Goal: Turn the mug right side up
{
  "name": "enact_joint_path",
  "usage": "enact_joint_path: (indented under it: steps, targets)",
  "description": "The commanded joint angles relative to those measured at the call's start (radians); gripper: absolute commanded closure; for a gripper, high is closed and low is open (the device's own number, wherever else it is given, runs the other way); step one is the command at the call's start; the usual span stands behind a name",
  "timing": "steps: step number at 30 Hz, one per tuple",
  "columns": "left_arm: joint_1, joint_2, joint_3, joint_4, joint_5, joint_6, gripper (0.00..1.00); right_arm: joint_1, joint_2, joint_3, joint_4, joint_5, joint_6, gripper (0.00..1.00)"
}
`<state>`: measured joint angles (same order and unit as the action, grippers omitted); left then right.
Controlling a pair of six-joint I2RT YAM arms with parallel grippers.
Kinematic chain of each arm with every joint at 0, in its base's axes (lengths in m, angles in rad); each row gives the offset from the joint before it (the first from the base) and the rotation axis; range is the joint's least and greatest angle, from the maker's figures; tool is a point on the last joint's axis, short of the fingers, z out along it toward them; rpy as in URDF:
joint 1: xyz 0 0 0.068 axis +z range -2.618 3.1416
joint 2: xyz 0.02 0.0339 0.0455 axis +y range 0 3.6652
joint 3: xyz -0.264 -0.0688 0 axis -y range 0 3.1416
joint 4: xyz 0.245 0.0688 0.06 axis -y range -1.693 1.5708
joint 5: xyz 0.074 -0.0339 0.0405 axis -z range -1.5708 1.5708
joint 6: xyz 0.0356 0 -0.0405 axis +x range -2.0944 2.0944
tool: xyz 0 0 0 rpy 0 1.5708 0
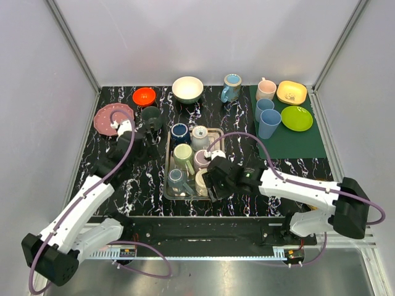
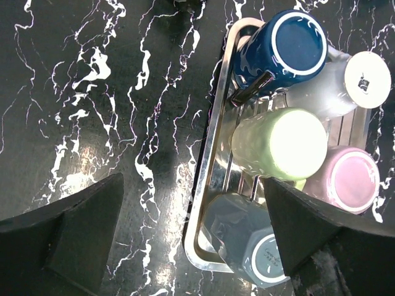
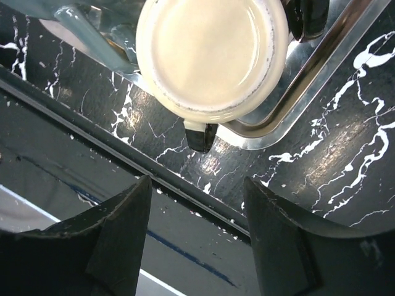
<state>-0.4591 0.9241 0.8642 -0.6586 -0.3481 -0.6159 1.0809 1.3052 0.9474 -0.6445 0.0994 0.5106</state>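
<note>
A metal tray [image 1: 216,132] holds several mugs, all bottom up: navy [image 1: 179,132], white [image 1: 199,137], green [image 1: 182,154], pink [image 1: 202,159], grey-blue [image 1: 176,179] and cream [image 1: 201,182]. My right gripper [image 1: 213,180] is open over the tray's near right corner. In the right wrist view the cream mug [image 3: 213,55] and its dark handle [image 3: 202,137] lie just ahead of the open right gripper [image 3: 197,231]. My left gripper [image 1: 153,143] is open and empty beside the tray's left rim [image 2: 207,185]; in the left wrist view the right finger partly hides the grey-blue mug [image 2: 256,246].
A dark mug [image 1: 151,116], pink plate [image 1: 108,117] and red bowl [image 1: 144,96] stand at the back left. A white bowl [image 1: 187,88] and blue mug [image 1: 232,86] are at the back. A green mat [image 1: 296,145] at the right holds cups, a yellow bowl [image 1: 291,92] and a green plate [image 1: 296,118].
</note>
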Motion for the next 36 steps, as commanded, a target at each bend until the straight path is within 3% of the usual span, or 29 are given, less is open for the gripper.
enact_joint_path:
  steps: [1, 12, 15, 23, 32, 36]
  targets:
    - [-0.001, -0.057, -0.014, -0.004, -0.064, -0.119, 0.01, 0.047, 0.068, 0.056, 0.019, 0.149, 0.138, 0.34]
    - [-0.001, -0.045, -0.024, -0.018, -0.029, -0.108, 0.01, 0.05, 0.215, 0.116, 0.035, 0.306, 0.172, 0.4]
    - [-0.001, -0.042, -0.022, -0.016, -0.016, -0.1, 0.02, 0.05, 0.242, 0.132, 0.04, 0.306, 0.149, 0.43]
    - [-0.001, -0.059, -0.028, -0.001, 0.02, -0.087, 0.04, 0.048, 0.285, 0.134, 0.054, 0.269, 0.106, 0.64]
    - [-0.001, -0.083, -0.05, 0.02, 0.061, -0.093, 0.06, 0.028, 0.31, 0.123, 0.071, 0.264, 0.085, 0.61]
    - [-0.001, -0.087, -0.054, 0.027, 0.067, -0.094, 0.07, 0.021, 0.309, 0.11, 0.089, 0.257, 0.066, 0.7]
